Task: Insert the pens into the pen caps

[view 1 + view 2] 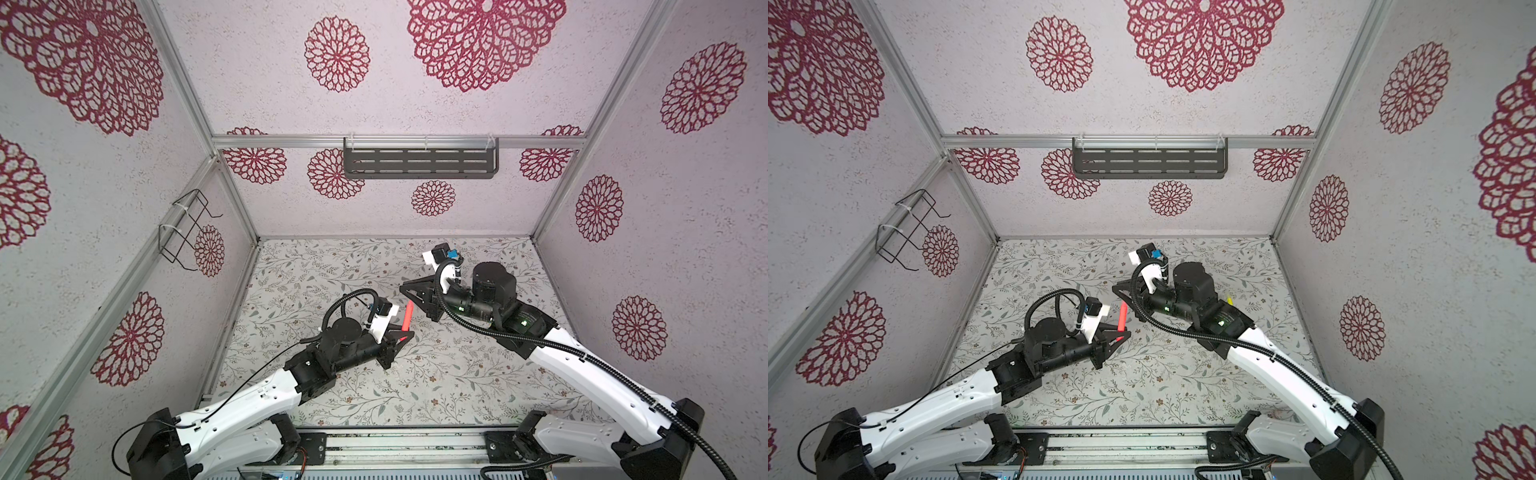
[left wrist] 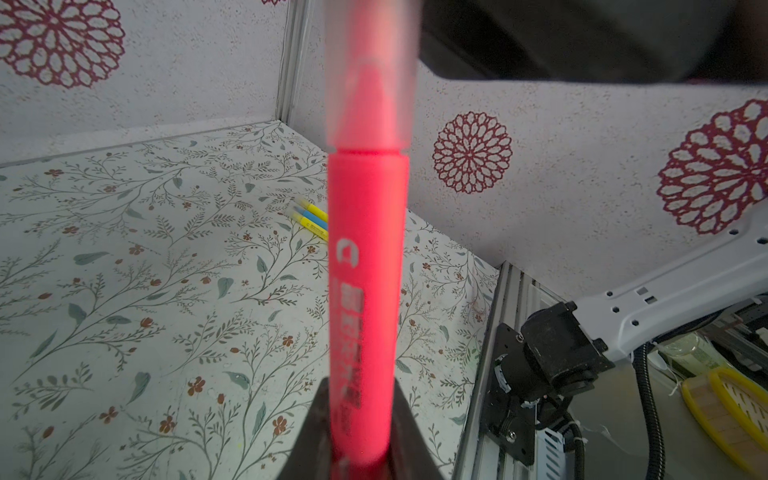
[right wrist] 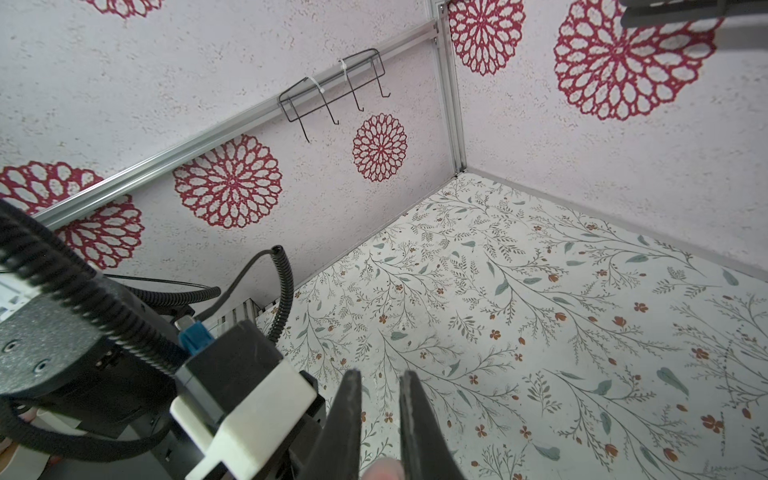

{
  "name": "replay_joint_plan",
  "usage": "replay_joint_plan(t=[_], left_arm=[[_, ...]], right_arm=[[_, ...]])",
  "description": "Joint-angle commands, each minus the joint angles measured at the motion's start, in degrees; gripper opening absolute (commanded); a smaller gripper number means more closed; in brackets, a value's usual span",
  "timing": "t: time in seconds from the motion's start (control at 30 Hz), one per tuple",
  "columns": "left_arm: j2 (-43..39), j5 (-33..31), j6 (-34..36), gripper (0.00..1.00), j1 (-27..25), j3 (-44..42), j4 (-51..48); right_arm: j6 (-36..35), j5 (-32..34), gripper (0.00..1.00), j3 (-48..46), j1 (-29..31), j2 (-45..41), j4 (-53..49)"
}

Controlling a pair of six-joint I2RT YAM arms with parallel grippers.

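My left gripper (image 1: 404,334) (image 1: 1121,332) (image 2: 359,415) is shut on the lower end of a red-pink pen (image 1: 408,320) (image 1: 1122,318) (image 2: 365,270), held above the floral mat. A translucent pen cap (image 2: 370,83) sits over the pen's tip, its rim close to the barrel's shoulder. My right gripper (image 1: 409,297) (image 1: 1122,294) (image 3: 380,374) meets the pen from the opposite end, shut on that cap (image 3: 382,469), which shows only as a pale blur deep between the fingers. Two yellow pens (image 2: 313,208) and a blue pen (image 2: 312,219) lie together on the mat near the right wall, with pale caps over their tips.
The floral mat (image 1: 332,395) is walled on three sides. A black slotted shelf (image 1: 419,162) hangs on the back wall and a wire rack (image 1: 187,232) on the left wall. An aluminium rail (image 1: 395,449) with both arm bases runs along the front edge.
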Motion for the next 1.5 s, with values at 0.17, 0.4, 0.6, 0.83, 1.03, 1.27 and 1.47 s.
replay_joint_plan(t=[0.17,0.4,0.6,0.83,1.03,1.27,1.47], left_arm=[[-2.2,4.3,-2.5,0.0,3.0,0.8,14.8],[-3.3,5.4,-3.1,0.0,5.1,0.9,15.3],[-3.7,6.3,-4.0,0.0,6.6,0.2,16.1],[-4.5,5.7,-4.1,0.0,7.3,-0.2,17.0],[-4.8,6.5,-4.1,0.0,8.2,0.2,17.1],[-5.0,7.2,-4.5,0.0,9.3,0.5,17.9],[-4.9,8.7,-5.2,0.0,10.3,0.8,18.7]], right_arm=[[0.8,-1.9,0.0,-7.2,2.9,-0.1,-3.4],[1.7,-2.4,0.0,-10.4,3.8,-0.4,-2.0],[2.5,-3.2,0.0,-12.1,4.3,-0.1,-1.2],[3.2,-3.2,0.0,-14.0,5.1,0.1,-0.3],[3.9,-3.2,0.0,-15.1,6.2,0.1,0.2],[4.9,-2.5,0.0,-17.1,7.8,0.3,1.6],[4.7,-2.0,0.0,-17.6,9.0,0.8,1.8]])
